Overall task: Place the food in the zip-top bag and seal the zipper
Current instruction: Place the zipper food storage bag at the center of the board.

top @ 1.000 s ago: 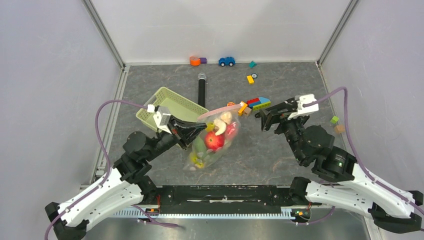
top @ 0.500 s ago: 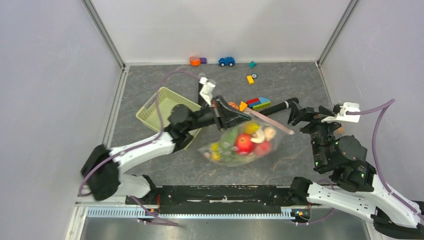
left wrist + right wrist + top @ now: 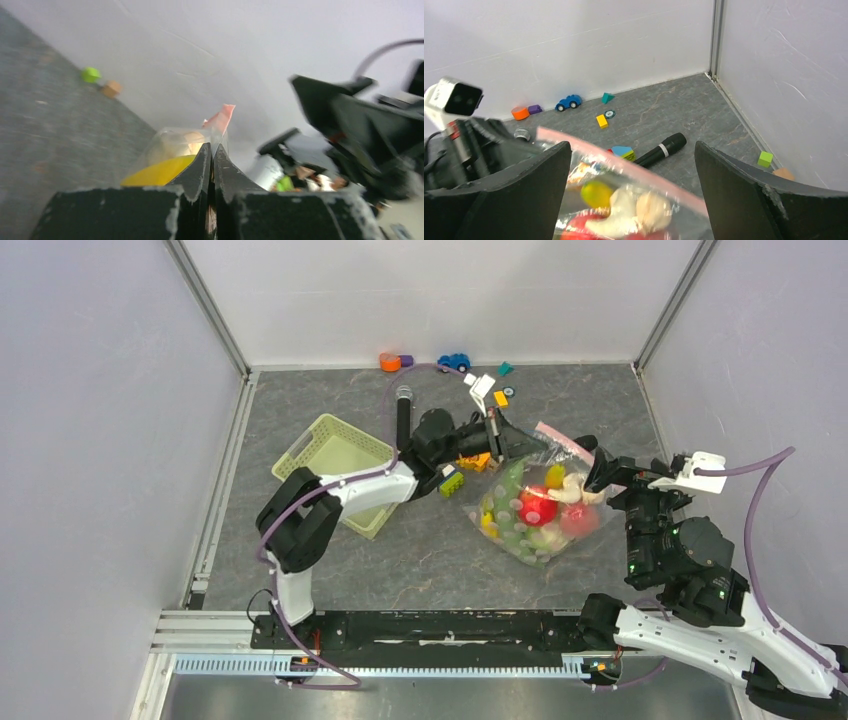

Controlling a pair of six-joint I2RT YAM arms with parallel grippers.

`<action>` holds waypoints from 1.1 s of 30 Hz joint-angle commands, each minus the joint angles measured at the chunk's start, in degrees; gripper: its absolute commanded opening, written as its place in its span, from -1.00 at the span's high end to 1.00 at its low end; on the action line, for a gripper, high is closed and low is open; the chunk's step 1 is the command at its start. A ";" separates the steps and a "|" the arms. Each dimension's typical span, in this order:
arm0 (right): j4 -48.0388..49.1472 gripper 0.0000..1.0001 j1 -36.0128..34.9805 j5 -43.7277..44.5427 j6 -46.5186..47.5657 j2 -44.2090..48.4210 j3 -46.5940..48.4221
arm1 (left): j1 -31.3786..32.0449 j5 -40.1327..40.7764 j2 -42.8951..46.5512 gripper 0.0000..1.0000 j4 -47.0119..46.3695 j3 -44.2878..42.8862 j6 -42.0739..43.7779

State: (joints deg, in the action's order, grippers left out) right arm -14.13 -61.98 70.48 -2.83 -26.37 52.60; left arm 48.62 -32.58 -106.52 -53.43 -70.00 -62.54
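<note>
The left claw (image 3: 517, 442) is pinched tight on one top corner of the zip-top bag (image 3: 520, 540), with the food (image 3: 538, 505) bunched just beyond its tips. The right claw (image 3: 603, 472) gapes wide, and the zipper (image 3: 563, 443) passes between its fingers ungripped. I reckon that single pinch could slip and spill everything.

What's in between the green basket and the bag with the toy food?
In the top view, the white left arm and a small lime-green block lie between the pale green plastic basket and the clear zip-top bag.
</note>
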 commanded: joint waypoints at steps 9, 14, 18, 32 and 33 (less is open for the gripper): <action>3.36 -0.96 0.14 1.41 1.82 -0.57 -2.06 | 0.28 -3.43 -24.84 0.69 42.35 -34.12 28.29; 3.58 -0.96 0.10 1.93 2.36 -1.54 -2.59 | 1.46 -4.82 -28.66 0.48 47.78 -39.07 32.23; 3.53 -0.96 0.10 1.65 2.31 -2.19 -2.94 | 1.75 -0.99 -26.27 -0.98 53.92 -38.90 37.90; -0.42 -0.96 0.10 0.53 -0.66 -2.00 -6.03 | 1.44 50.83 9.11 -0.99 73.61 -16.66 46.01; -4.04 -0.96 0.10 -0.38 -4.72 -2.33 -5.28 | 1.35 53.33 12.63 -0.99 73.98 -12.35 43.87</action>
State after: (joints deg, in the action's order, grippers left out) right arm -12.60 -61.98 70.98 -0.27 -28.38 47.24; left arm 50.41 1.50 -107.48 16.40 -93.30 -17.72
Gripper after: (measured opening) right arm 0.979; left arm 0.994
